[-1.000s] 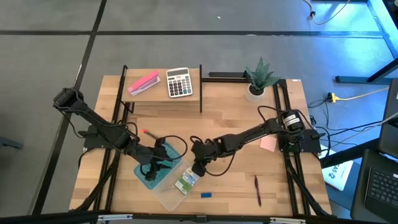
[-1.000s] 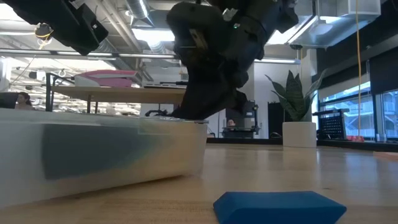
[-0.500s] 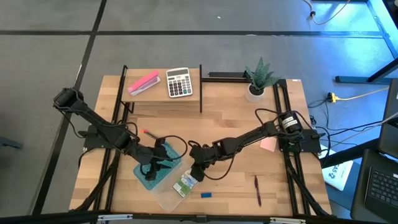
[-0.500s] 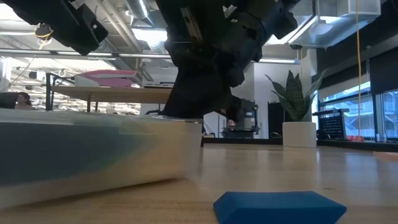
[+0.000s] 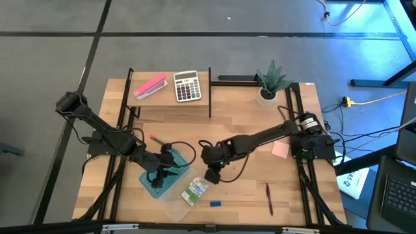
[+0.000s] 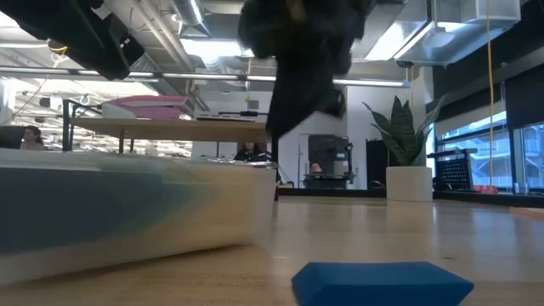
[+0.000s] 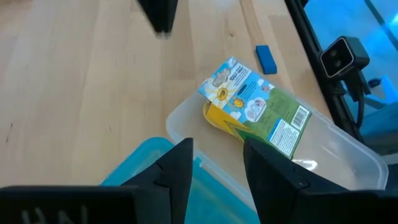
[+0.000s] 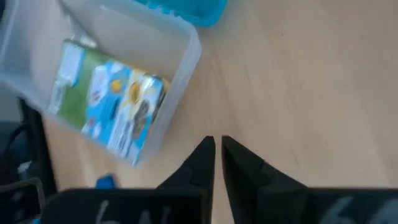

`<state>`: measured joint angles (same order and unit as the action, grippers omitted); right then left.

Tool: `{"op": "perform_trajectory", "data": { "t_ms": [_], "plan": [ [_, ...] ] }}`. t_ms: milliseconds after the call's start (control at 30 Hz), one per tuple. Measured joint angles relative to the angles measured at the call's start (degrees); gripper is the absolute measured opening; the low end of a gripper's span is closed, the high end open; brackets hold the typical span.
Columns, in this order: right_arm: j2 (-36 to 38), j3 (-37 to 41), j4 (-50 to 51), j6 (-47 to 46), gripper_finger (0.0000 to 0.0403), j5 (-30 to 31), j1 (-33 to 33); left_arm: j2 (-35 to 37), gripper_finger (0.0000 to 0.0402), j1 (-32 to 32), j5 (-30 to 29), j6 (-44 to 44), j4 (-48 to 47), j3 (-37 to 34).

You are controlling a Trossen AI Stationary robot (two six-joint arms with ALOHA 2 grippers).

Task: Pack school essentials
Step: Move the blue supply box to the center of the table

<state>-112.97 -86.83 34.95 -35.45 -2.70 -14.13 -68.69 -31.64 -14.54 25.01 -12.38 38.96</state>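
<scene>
The yellow-green crayon box (image 5: 194, 192) lies flat inside a clear plastic container (image 5: 175, 207), and also shows in the right wrist view (image 8: 115, 112) and the left wrist view (image 7: 255, 115). A teal lid (image 5: 170, 170) lies beside the container's far end. My left gripper (image 7: 217, 174) is open over the teal lid (image 7: 140, 171). My right gripper (image 5: 211, 174) is shut and empty, above the bare table just right of the container. The blue eraser (image 5: 215, 203) and the dark-red pen (image 5: 268, 198) lie on the table near the front. A red-tipped pencil (image 5: 153, 139) lies behind the left gripper. The scissors do not show. My left gripper stands open over the teal lid (image 7: 140, 171), its fingers pointing down. Its fingertips do not touch the lid.
A raised shelf at the back holds the pink block (image 5: 151, 86) and the grey calculator (image 5: 187, 86). A potted plant (image 5: 270, 81) stands back right, and a pink note (image 5: 281, 150) lies near the right arm's base. Bare wood lies between the container and the pen.
My right gripper has risen a little beside the clear container. The container with the crayon box has slid slightly toward the table's left.
</scene>
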Motion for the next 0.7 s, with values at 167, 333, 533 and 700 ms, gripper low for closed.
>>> {"op": "perform_trajectory", "data": {
  "t_ms": [167, 333, 533, 700],
  "plan": [
    [5.9, -1.6, 7.0, 1.3, 0.0032, 0.1, 0.1, 0.0, 0.0135, 0.0, -0.2, 3.5, -0.3, 0.0],
    [13.4, -1.6, 15.3, 2.7, 0.0032, 1.8, 0.9, 0.0, 0.0135, 0.6, -0.4, 6.2, -0.7, 0.0],
    [22.4, -0.1, 23.9, 3.7, 0.0032, 0.0, 1.4, 0.5, 0.0135, 2.3, -0.4, 6.4, -1.2, 0.0],
    [29.4, 0.0, 33.7, -5.9, 0.0032, 0.7, 0.7, 2.8, 0.0135, 4.2, 0.5, 8.7, -9.4, 2.4]
  ]
}}
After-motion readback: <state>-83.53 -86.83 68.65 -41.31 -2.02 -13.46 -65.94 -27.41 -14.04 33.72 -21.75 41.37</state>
